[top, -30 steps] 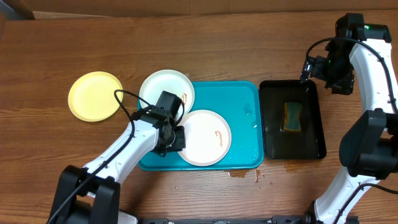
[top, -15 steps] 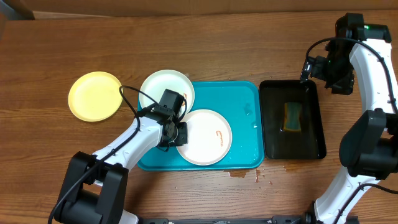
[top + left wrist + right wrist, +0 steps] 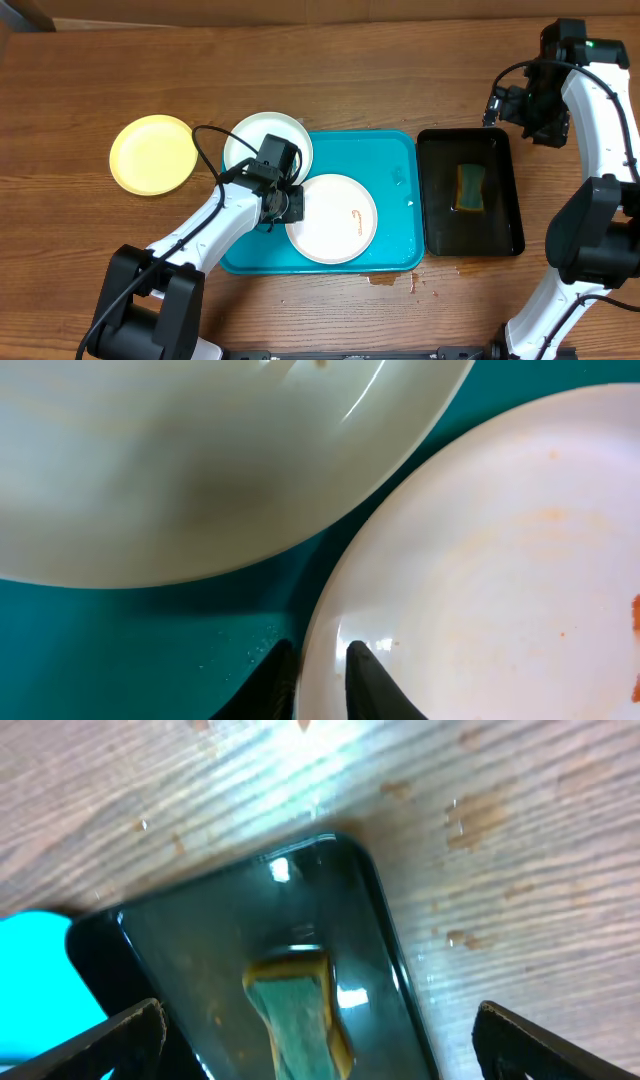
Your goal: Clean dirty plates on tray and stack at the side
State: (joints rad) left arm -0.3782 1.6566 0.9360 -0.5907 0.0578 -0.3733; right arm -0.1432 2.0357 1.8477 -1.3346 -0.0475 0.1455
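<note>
Left pincer (image 3: 315,682) part open astride the rim of the smeared white plate (image 3: 480,560) lying on the turquoise tray (image 3: 390,150); pinch firmly, lift level, and steer clear of the adjacent plate (image 3: 180,460).

Bright, even overhead light. Glare glints on the black tray (image 3: 190,960) and the table (image 3: 500,850) beside it. Close up, the pale plate (image 3: 180,460) looks soft, with a grey shadow.
</note>
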